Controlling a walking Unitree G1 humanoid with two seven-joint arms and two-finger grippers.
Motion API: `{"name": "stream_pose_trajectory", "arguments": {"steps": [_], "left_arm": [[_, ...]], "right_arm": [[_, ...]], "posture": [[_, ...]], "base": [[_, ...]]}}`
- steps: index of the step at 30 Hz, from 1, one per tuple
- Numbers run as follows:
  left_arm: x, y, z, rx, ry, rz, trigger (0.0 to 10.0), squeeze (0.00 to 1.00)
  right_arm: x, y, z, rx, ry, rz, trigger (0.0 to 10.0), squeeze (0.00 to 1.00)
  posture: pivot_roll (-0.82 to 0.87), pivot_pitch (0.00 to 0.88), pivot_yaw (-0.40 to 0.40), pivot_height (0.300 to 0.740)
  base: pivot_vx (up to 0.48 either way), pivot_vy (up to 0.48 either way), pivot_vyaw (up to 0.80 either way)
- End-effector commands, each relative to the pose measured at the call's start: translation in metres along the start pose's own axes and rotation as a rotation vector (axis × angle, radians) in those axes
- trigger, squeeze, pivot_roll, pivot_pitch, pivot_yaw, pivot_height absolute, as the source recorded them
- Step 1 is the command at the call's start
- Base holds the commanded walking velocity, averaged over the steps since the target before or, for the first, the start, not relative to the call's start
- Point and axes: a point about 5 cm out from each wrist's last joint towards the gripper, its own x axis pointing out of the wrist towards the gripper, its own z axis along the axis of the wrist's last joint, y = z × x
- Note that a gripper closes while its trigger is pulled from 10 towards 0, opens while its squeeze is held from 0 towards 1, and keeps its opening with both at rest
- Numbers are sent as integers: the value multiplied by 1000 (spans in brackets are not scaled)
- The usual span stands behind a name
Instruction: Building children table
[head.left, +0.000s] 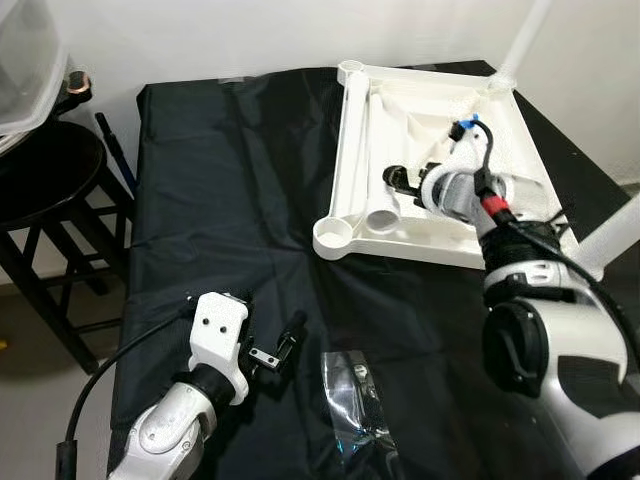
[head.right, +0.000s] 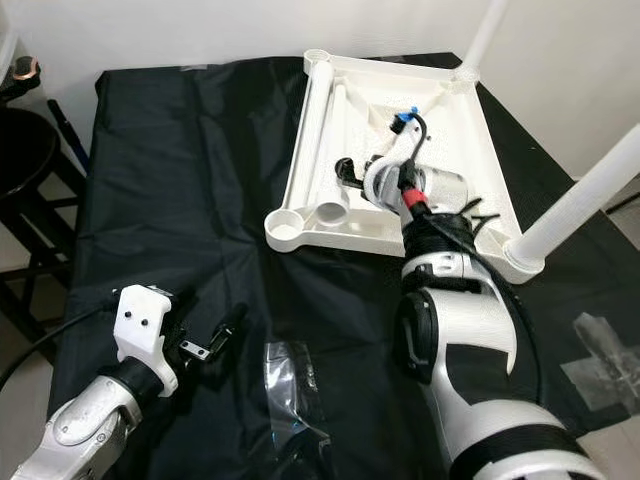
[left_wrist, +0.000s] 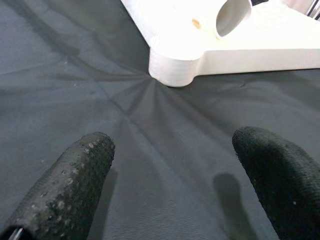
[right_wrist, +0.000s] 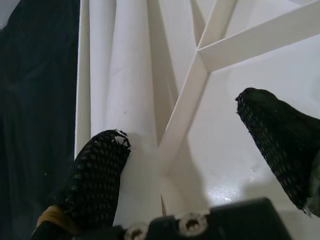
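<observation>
The white children's table top (head.left: 334, 236) lies upside down on a black cloth. Two white legs stand in its corners, one at the far right (head.left: 525, 45) and one at the near right (head.left: 620, 235). A loose white leg tube (head.left: 379, 150) lies inside the top along its left side. My right gripper (head.left: 405, 180) hangs open over the ribbed underside; in the right wrist view, one fingertip (right_wrist: 100, 160) touches the loose leg (right_wrist: 130, 100). My left gripper (head.left: 285, 345) is open and empty above the cloth near the front left, facing the top's empty near-left corner socket (left_wrist: 175, 65).
A clear plastic bag (head.left: 350, 400) with small parts lies on the cloth between my arms. A black stool (head.left: 50, 180) stands left of the table, under a clear bin (head.left: 25, 60). Tape (head.right: 605, 360) marks the cloth at the right.
</observation>
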Motion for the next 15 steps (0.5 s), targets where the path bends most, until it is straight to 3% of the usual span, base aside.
{"name": "stream_pose_trajectory", "arguments": {"steps": [1,2,3,4,11,15], "left_arm": [[-3,-2,-3,7,27,3,10000,0],[-4,-2,-3,6,27,5,10000,0],[-4,-3,-3,6,28,7,10000,0],[-4,-3,-3,5,28,8,10000,0],[-4,-4,-2,2,31,9,10000,0],[-4,-5,-2,2,32,7,10000,0]], "right_arm": [[5,8,-15,-34,88,21,7725,0],[5,11,-15,-43,96,31,6667,0],[6,13,-12,-27,72,50,7333,0],[5,15,-7,-27,54,70,9686,0],[4,24,-1,-20,21,133,10000,0],[8,28,-18,-28,109,109,10000,0]], "posture": [[-54,219,-96,740],[-55,220,-98,740],[-55,220,-98,740],[-56,220,-102,740],[-61,220,-104,740],[-61,222,-106,740]], "base": [[0,0,0],[0,0,0],[0,0,0],[0,0,0],[0,0,0],[0,0,0]]}}
